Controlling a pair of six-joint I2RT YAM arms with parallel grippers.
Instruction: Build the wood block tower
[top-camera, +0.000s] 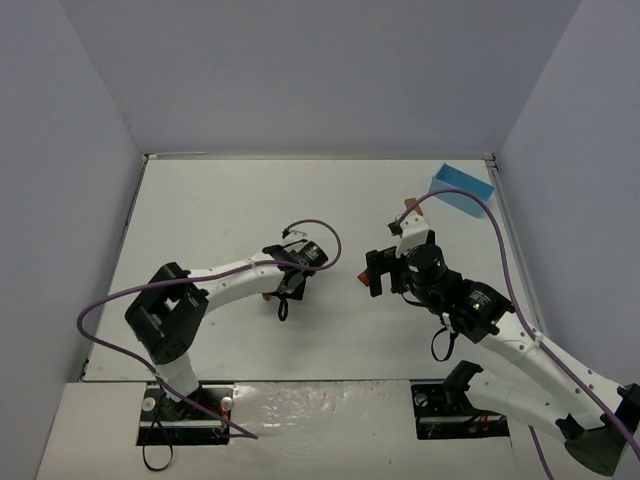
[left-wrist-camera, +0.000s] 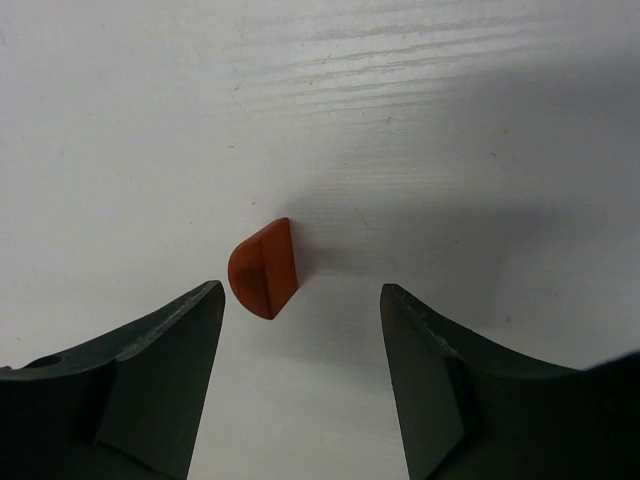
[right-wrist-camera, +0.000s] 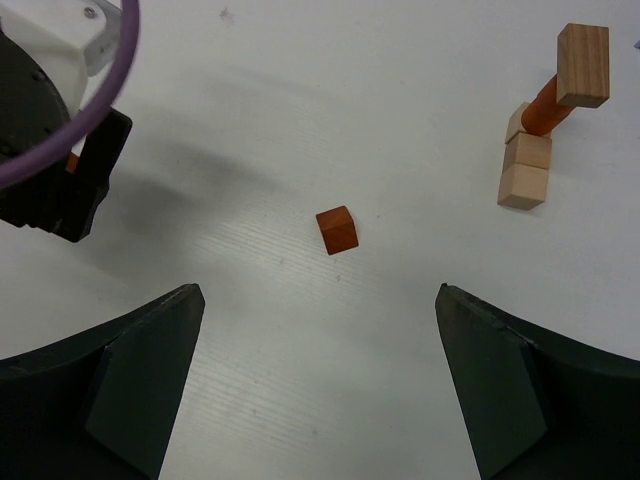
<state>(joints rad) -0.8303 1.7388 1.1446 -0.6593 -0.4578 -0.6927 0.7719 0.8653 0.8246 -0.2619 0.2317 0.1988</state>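
- The tower (right-wrist-camera: 528, 150) stands on the worktop (right-wrist-camera: 300, 100): tan blocks (right-wrist-camera: 523, 185) stacked low, an orange rod (right-wrist-camera: 541, 108) rising from them, and another tan block at the rod's upper end. Whether the rod leans I cannot tell.
- The right hand (right-wrist-camera: 317, 293) is spread wide and holds nothing. The tower lies ahead of it, off beyond its right finger and well apart.
- A red cube (right-wrist-camera: 337, 230) lies alone, left of the tower in the right wrist view, ahead of the gap between that hand's fingers and untouched.
- The left hand (left-wrist-camera: 300, 292) has its fingers parted and grips nothing. A half-round block (left-wrist-camera: 263, 268) lies flat just ahead of the gap, nearer the left finger, touching neither.
- From above, the left hand sits well left of the tower, and a blue box (top-camera: 462, 188) lies just right of it.
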